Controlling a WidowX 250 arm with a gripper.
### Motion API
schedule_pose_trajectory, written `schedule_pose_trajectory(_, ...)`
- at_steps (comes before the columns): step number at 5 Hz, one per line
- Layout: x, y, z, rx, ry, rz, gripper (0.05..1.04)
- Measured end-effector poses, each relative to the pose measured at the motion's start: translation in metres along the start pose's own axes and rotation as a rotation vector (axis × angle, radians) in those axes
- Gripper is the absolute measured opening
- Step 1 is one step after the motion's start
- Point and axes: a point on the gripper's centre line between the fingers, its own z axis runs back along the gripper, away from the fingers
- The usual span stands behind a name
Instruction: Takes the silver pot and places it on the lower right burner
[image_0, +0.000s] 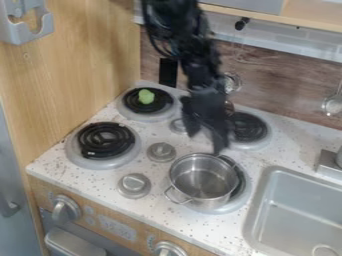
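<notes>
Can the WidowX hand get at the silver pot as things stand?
Looks like yes. The hand hangs just by the far rim of the silver pot, which sits uncovered on the lower right burner. I see nothing between them. Whether it would grip well, I can't tell.

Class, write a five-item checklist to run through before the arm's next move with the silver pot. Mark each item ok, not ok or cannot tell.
1. Pot on the lower right burner: ok.
2. Pot upright: ok.
3. Pot centred on the burner: not ok; black coil shows at its right.
4. Gripper open: ok.
5. Gripper clear of the pot's rim: cannot tell; one fingertip looks very close.
</notes>
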Motion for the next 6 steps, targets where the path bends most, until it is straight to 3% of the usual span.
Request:
schedule_pose_trajectory(2, -0.020, -0.036, -0.002, -0.034, 0.048, -0.079, 0.998)
schedule_pose_trajectory(4, -0.023, -0.062, -0.007, -0.055, 0.073, -0.126, 0.998)
schedule_pose_trajectory(6, -0.027, -0.066, -0.040, -0.032, 0.171, -0.117, 0.998)
